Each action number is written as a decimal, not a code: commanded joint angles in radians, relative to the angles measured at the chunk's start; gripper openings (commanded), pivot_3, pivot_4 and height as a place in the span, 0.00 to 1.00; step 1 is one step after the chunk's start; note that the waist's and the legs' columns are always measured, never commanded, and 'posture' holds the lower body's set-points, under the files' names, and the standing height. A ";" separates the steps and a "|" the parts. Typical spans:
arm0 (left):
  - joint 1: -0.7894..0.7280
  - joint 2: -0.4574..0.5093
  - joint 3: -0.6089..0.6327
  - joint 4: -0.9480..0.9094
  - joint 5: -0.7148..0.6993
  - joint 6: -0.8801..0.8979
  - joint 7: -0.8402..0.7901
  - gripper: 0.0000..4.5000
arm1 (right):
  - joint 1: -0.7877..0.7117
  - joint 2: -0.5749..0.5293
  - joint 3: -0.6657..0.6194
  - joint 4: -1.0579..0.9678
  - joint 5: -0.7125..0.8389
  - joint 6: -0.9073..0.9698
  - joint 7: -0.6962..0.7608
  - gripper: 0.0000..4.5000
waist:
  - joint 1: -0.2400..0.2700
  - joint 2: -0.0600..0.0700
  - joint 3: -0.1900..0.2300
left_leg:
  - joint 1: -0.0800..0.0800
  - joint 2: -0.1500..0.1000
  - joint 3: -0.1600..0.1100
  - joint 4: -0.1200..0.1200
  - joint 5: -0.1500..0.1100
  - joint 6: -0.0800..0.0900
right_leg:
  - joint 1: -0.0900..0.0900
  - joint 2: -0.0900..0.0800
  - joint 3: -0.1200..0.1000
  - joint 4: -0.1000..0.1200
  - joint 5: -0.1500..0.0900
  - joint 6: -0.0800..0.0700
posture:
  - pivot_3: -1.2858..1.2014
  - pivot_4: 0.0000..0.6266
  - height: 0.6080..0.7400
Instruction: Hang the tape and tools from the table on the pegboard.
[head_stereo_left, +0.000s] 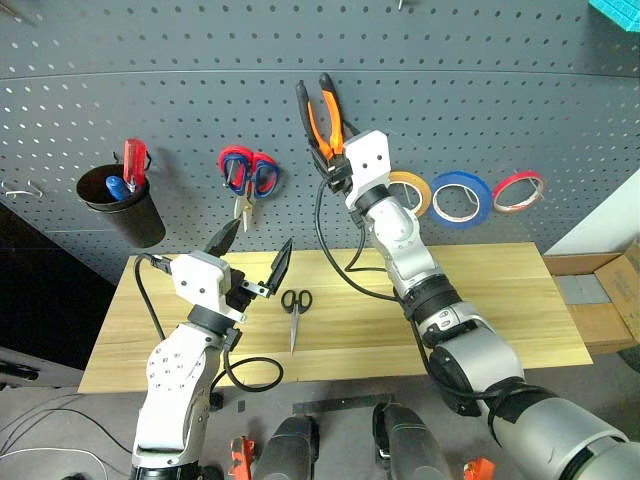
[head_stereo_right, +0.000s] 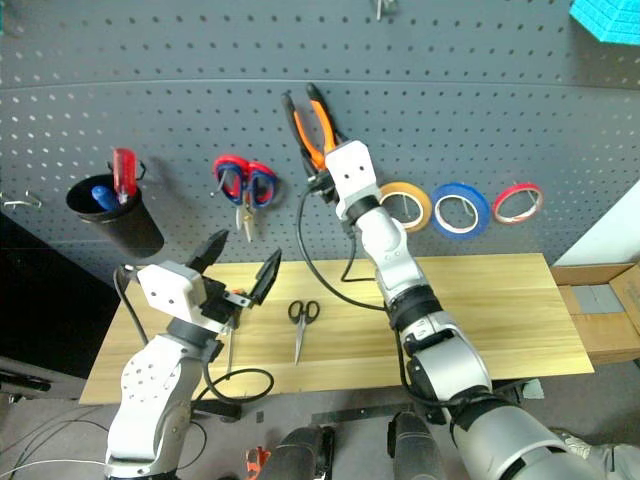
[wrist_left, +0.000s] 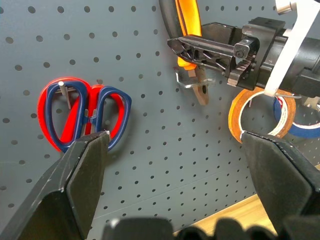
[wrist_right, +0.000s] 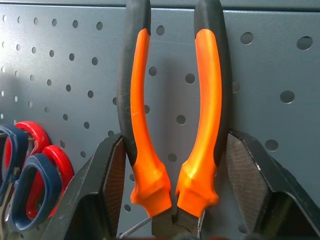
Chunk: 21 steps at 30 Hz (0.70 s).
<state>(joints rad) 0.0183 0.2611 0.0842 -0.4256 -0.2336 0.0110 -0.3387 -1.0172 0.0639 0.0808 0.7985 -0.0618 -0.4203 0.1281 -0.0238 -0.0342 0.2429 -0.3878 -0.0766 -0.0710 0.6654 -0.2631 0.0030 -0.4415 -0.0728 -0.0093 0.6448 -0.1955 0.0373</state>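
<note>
The orange-and-black-handled pliers (head_stereo_left: 324, 112) stand handles-up against the pegboard (head_stereo_left: 150, 80), their nose at a metal hook (wrist_left: 186, 82). My right gripper (wrist_right: 175, 140) is shut on them low on the handles, one finger on each side. Just to the right, the yellow-tan tape (head_stereo_left: 412, 190) hangs on the board. Small black-handled scissors (head_stereo_left: 295, 305) lie on the table (head_stereo_left: 500, 300), blades toward me. My left gripper (head_stereo_left: 255, 250) hovers open and empty above the table's left part, to the left of those scissors. A slim tool (head_stereo_right: 229, 345) lies mostly hidden beside my left wrist.
Red-and-blue-handled scissors (head_stereo_left: 247, 175) hang left of the pliers. A black cup (head_stereo_left: 125, 205) with a red-handled screwdriver (head_stereo_left: 135, 160) hangs further left. A blue roll (head_stereo_left: 461, 197) and a thin red roll (head_stereo_left: 518, 190) hang right of the tape. A cardboard box (head_stereo_left: 600, 300) sits past the table's right end.
</note>
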 joint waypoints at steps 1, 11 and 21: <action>0.004 0.007 0.007 -0.056 0.005 -0.014 0.004 1.00 | 0.015 0.003 -0.009 -0.028 -0.005 0.003 -0.030 0.53 | 0.002 0.000 -0.003 | 0.000 0.000 0.000 0.000 0.000 0.000 | 0.000 0.000 0.000 0.000 0.000 0.000 | 0.54 0.28 1.00; 0.005 0.015 0.014 -0.023 0.045 -0.035 0.014 1.00 | 0.002 -0.002 -0.005 -0.063 0.001 0.088 -0.006 0.99 | 0.000 0.001 -0.011 | 0.002 0.000 0.001 -0.001 -0.001 0.001 | 0.001 0.001 0.001 0.000 0.000 0.000 | 0.54 0.27 1.00; 0.044 0.071 -0.001 -0.002 0.040 0.067 -0.028 1.00 | 0.155 -0.155 -0.023 -0.510 0.103 0.354 0.177 0.99 | 0.007 0.001 -0.011 | 0.003 0.000 0.000 -0.001 -0.002 0.003 | 0.002 0.001 0.000 -0.001 0.000 0.000 | 0.53 0.30 1.00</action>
<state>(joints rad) 0.0531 0.3264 0.0833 -0.4136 -0.1921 0.0651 -0.3606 -0.8882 -0.0667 0.0795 0.4152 -0.0057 -0.1399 0.2565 -0.0169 -0.0332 0.2319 -0.3846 -0.0765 -0.0709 0.6639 -0.2650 0.0065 -0.4396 -0.0721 -0.0087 0.6436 -0.1959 0.0372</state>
